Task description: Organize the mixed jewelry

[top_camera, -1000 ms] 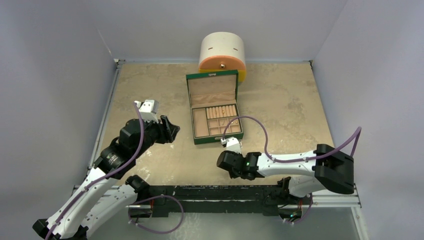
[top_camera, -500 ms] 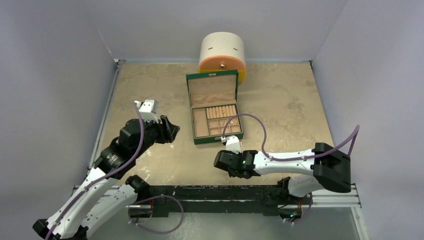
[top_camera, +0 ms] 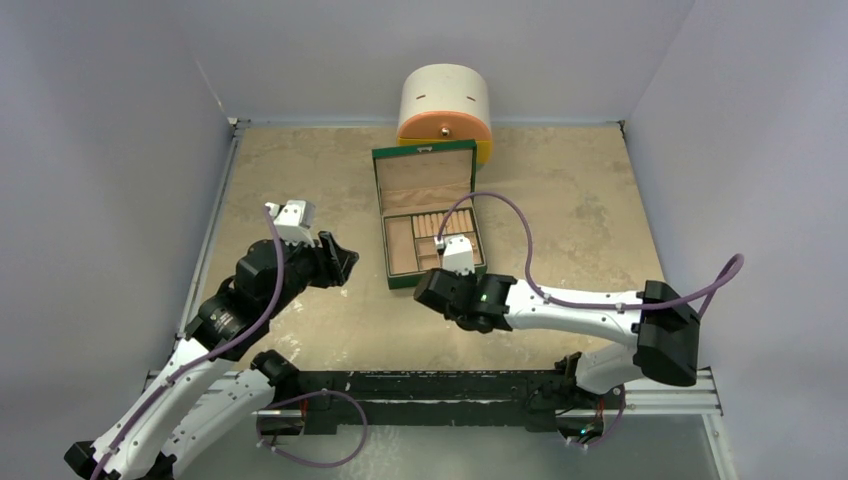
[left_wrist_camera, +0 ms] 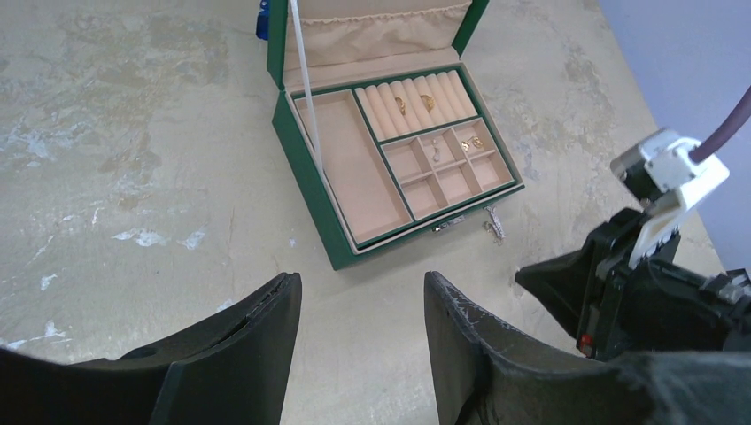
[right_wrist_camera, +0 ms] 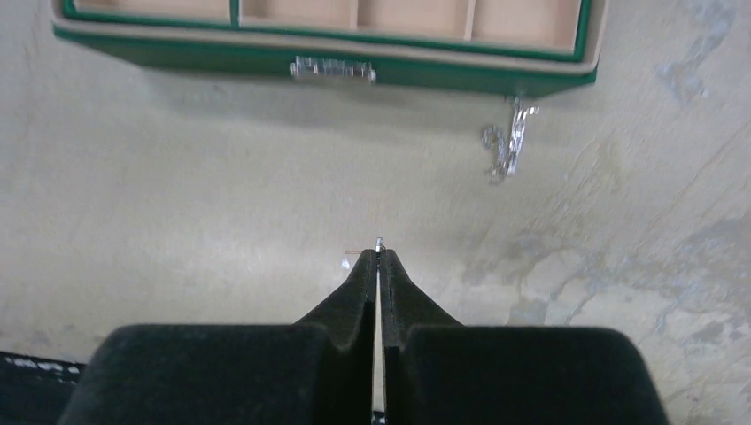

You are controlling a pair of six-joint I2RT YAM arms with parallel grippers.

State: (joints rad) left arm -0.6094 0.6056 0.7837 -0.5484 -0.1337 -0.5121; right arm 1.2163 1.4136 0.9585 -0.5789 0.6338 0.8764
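Note:
The open green box (top_camera: 428, 215) holds gold rings (left_wrist_camera: 401, 104) in its ring rolls and small gold (left_wrist_camera: 472, 142) and silvery bits (left_wrist_camera: 436, 152) in its compartments. My right gripper (right_wrist_camera: 379, 252) is shut on a tiny silvery piece (right_wrist_camera: 379, 240) that pokes out at the fingertips. It is held above the table just in front of the box (top_camera: 425, 288). A silvery chain piece (right_wrist_camera: 503, 142) lies on the table by the box's front right corner, and it also shows in the left wrist view (left_wrist_camera: 492, 227). My left gripper (left_wrist_camera: 361, 283) (top_camera: 338, 262) is open and empty, left of the box.
A white and orange round container (top_camera: 445, 105) stands behind the box. The box's metal clasp (right_wrist_camera: 332, 68) faces my right gripper. Grey walls enclose the table on three sides. The right arm's purple cable (top_camera: 500, 215) arcs over the box.
My right gripper has moved forward and left to the box's front edge, staying shut. The left arm has barely moved.

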